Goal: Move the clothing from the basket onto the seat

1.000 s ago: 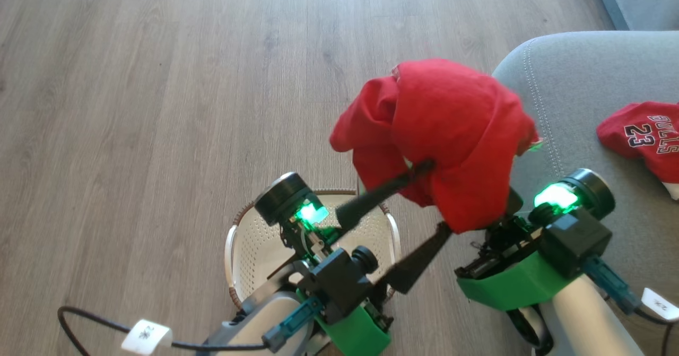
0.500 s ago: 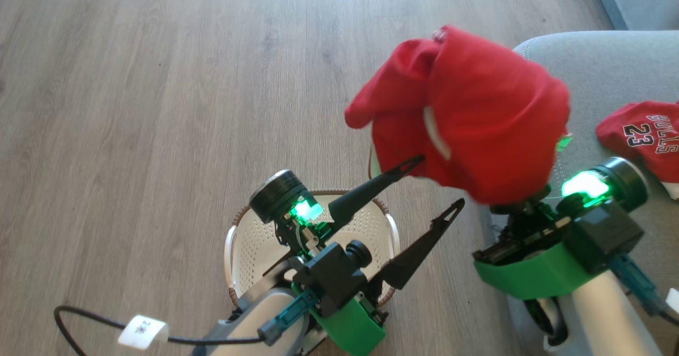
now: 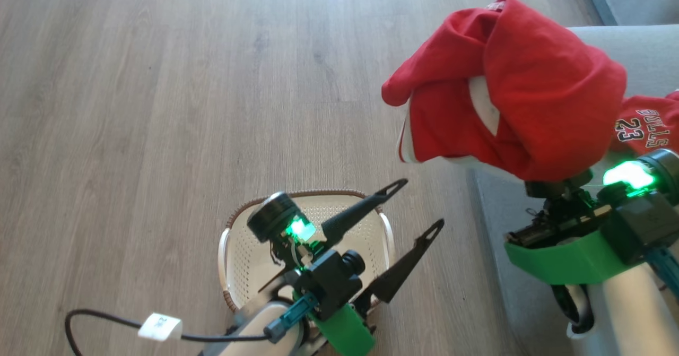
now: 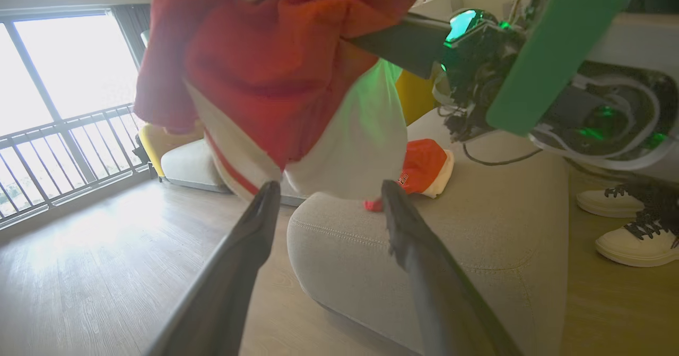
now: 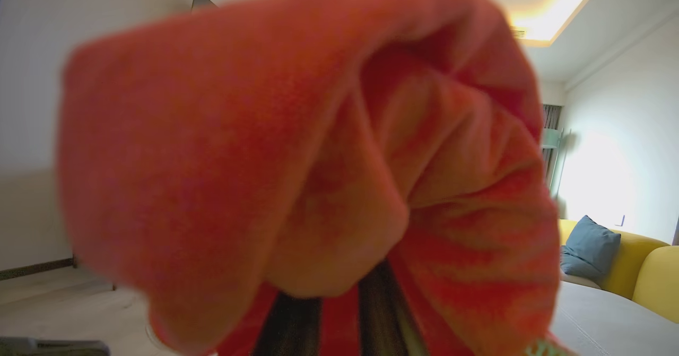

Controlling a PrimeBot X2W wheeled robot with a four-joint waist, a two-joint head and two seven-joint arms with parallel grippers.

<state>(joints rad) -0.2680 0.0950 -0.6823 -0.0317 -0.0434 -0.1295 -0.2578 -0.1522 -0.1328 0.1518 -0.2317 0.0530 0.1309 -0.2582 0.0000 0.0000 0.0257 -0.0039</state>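
Note:
A bunched red piece of clothing with white trim hangs in the air over the seat's far left corner, my right gripper shut on it from below. The cloth hides the right fingertips; in the right wrist view the two fingers run up into the red fabric. A red jersey numbered 23 lies on the grey seat. My left gripper stands open and empty over the cream basket. In the left wrist view its fingers point at the hanging clothing and the seat.
Wooden floor surrounds the basket. A black cable with a white tag lies at the lower left. A person's white shoes stand beside the seat. A yellow sofa with a blue cushion is in the background.
My left gripper has stayed wide open over the basket. The right gripper has carried the clothing up and to the right, towards the seat.

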